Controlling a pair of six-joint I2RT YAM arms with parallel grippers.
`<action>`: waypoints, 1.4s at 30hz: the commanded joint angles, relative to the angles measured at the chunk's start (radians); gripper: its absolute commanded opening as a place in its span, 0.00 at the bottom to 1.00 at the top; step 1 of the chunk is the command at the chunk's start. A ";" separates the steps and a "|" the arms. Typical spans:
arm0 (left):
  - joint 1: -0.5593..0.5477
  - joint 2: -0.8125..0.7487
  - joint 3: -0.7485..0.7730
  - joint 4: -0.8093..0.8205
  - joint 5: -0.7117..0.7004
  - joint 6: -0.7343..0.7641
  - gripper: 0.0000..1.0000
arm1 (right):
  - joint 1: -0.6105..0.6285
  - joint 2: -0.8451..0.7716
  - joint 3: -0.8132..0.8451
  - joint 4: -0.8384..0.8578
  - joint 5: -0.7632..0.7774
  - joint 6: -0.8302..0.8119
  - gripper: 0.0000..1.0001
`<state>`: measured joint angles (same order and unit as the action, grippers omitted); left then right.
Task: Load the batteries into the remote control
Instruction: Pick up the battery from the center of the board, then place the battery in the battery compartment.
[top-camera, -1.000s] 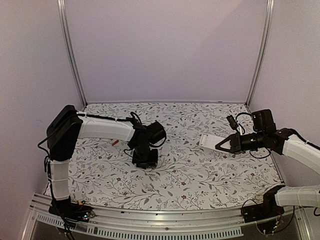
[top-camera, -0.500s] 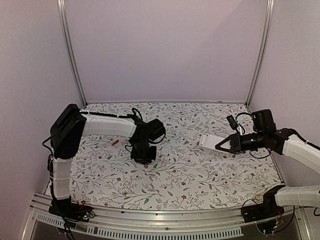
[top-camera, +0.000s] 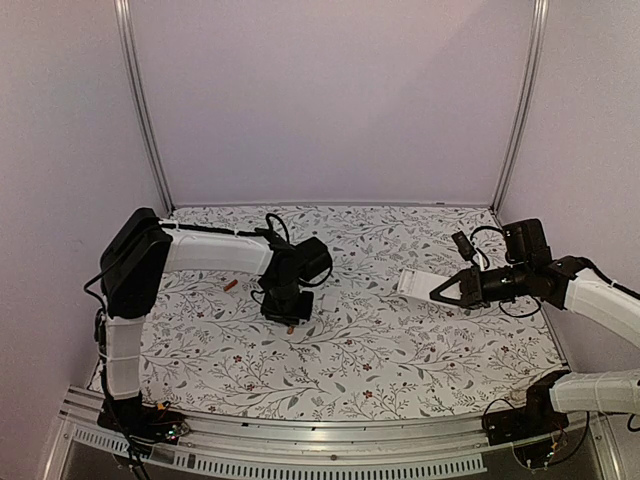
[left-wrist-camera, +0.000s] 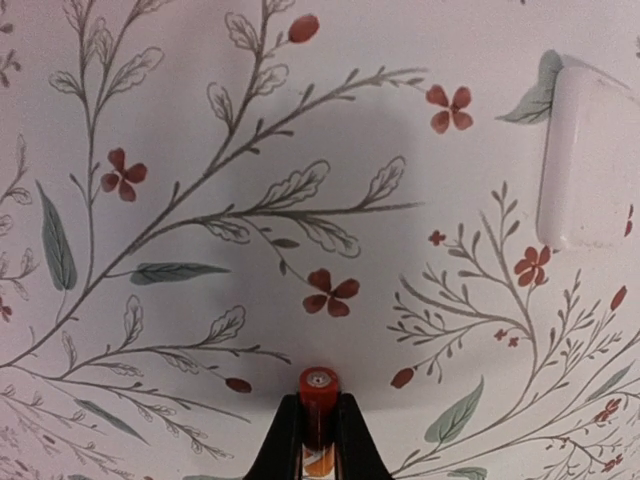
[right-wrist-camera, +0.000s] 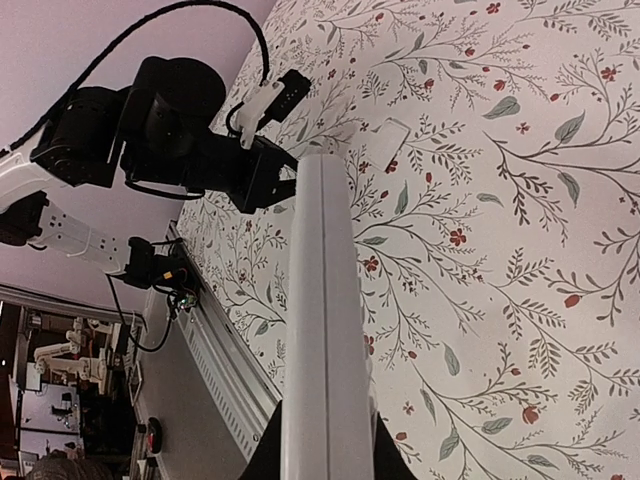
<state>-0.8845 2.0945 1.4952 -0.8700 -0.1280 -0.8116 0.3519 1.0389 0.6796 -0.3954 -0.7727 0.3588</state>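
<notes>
Currently my left jaws are clamped on one battery (left-wrist-camera: 318, 388), gripping it across the body. Its orange-red end pokes out past the fingertips (left-wrist-camera: 283, 445) toward the floral surface (left-wrist-camera: 200, 150). Can't tell if that end touches the surface or sits just above it. From overhead the battery (top-camera: 291, 326) is only an orange speck under the left jaws, left of the surface's middle. The other battery (top-camera: 230, 286) lies loose on the surface, further left, near the white forearm of my left arm (top-camera: 210, 255). The cover (left-wrist-camera: 585, 150), a small white piece with rounded corners, lies flat on the surface. In the left wrist view it is at upper right, well apart from the gripped battery. The right wrist view shows what looks like the same cover (right-wrist-camera: 388, 133) just beside the left arm's black wrist. My right jaws are closed on one end of the remote control (top-camera: 418, 283), on the right half of the surface. It appears held clear of the surface, free end pointing toward the left arm. The right wrist view shows the remote control (right-wrist-camera: 325, 330) as a long plain white face running straight out from the jaws. Buttons and display not visible from there.
</notes>
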 joint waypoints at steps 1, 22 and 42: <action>0.005 -0.141 -0.060 0.166 -0.050 0.091 0.00 | -0.006 0.024 0.008 0.037 -0.080 0.023 0.00; -0.169 -0.554 -0.465 1.261 0.192 0.542 0.00 | 0.174 0.125 0.037 0.238 -0.139 0.225 0.00; -0.225 -0.426 -0.404 1.222 0.164 0.597 0.00 | 0.202 0.150 0.058 0.303 -0.167 0.293 0.00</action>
<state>-1.0950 1.6428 1.0679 0.3569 0.0635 -0.2409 0.5488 1.1934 0.7116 -0.1238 -0.9169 0.6350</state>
